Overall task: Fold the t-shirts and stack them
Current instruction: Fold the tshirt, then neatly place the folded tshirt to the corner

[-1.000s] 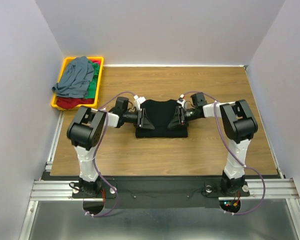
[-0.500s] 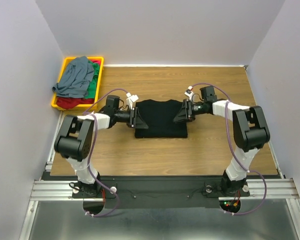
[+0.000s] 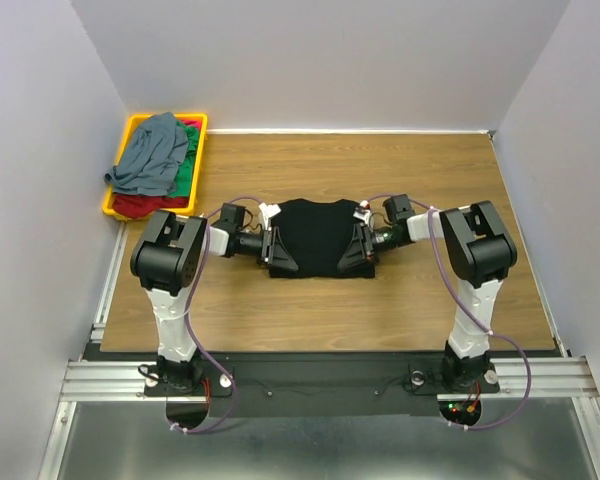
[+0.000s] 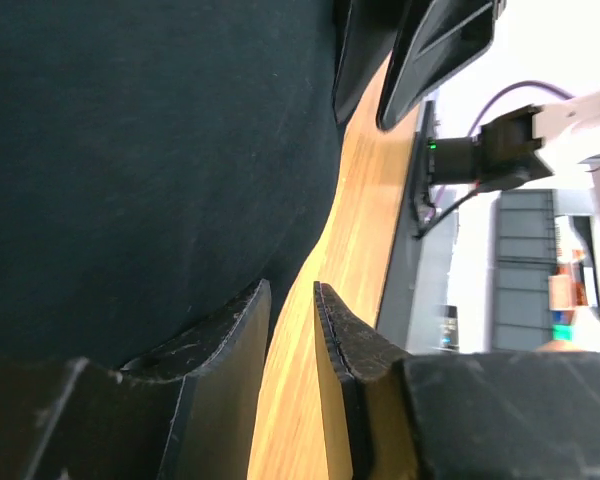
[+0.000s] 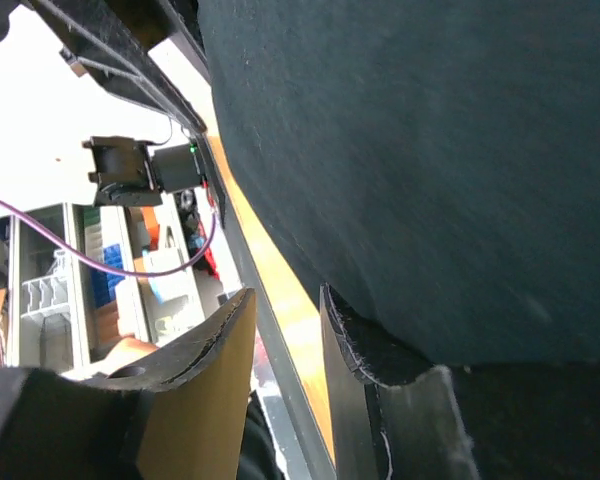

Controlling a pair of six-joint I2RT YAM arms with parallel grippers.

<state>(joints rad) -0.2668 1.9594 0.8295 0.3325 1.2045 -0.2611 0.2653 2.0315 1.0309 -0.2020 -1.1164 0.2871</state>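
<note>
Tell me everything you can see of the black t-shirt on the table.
The black t-shirt is plain, soft matte cloth, folded into a rough rectangle, lying flat at the middle of the wooden table, near edge straight, far edge rounded. The left gripper and right gripper sit low at its sides, fingers slightly apart, apparently against the cloth, not clamping it.
</note>
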